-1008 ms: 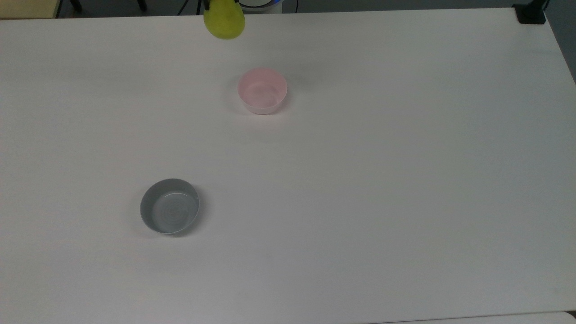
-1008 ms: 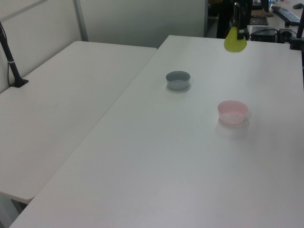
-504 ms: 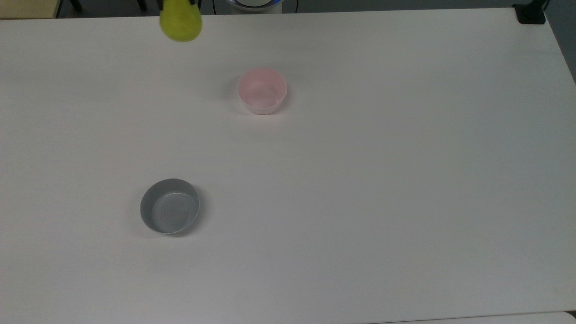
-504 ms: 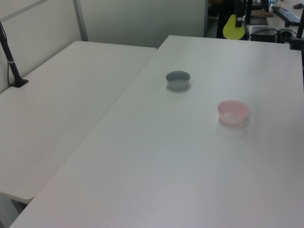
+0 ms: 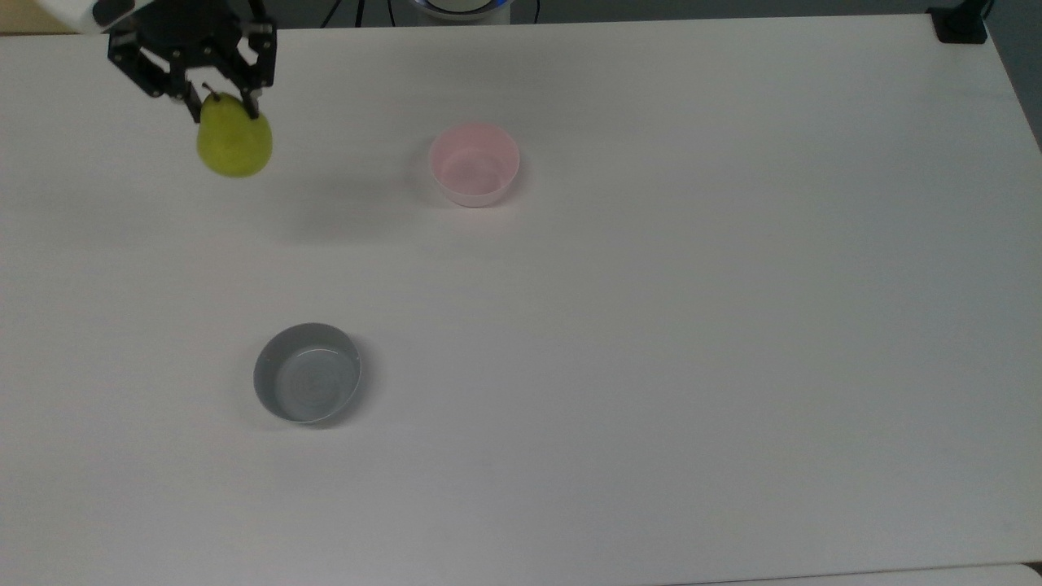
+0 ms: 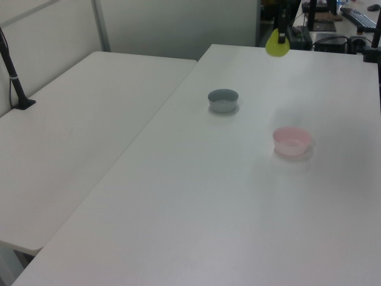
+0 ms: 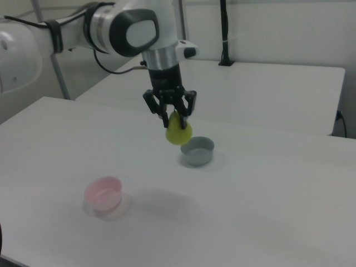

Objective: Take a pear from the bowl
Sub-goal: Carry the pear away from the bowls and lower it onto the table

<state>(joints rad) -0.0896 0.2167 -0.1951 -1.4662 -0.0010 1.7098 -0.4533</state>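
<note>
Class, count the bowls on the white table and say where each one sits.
2. The pink bowl sits toward the top view's upper middle; the grey bowl sits lower, toward the top view's left. Both are empty and well apart.

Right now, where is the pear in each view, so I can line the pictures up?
Top view: pear upper left, held by the gripper.
Left view: pear top, right of centre.
Right view: pear centre, above the table.
Shared landmark: the pink bowl, lying empty.
</note>
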